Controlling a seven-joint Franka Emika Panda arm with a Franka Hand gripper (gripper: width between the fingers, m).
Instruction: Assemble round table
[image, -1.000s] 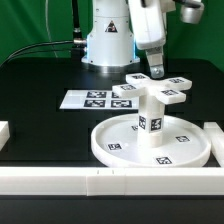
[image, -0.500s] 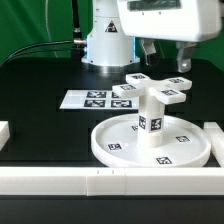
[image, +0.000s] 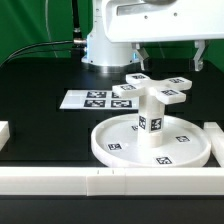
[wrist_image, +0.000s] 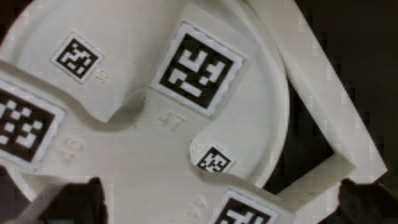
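So the white plastic round table (image: 152, 128) sits put together on the black tabletop (image: 40, 85): the large rimmed round white disc (image: 110, 140) lies flat near the long white border rail (image: 110, 181) at the front, the short white cylindrical post (image: 150, 115) stands upright in the middle of it, and the white cross-shaped four-armed piece (image: 156, 88) rests on top of the post, level as far as I can see. Black-and-white square tags show on the disc, the post and the arms. Behind it, toward the exterior view's left, the flat white marker board (image: 93, 99) lies on the tabletop just beside the disc. The robot's gripper (image: 170, 52) hangs above the cross piece, not touching it, with one finger either side and the jaws spread wide, nothing between them. The wrist view looks down on the tagged arms of the cross (wrist_image: 196, 70) with the disc (wrist_image: 222, 150) underneath, both blurry.
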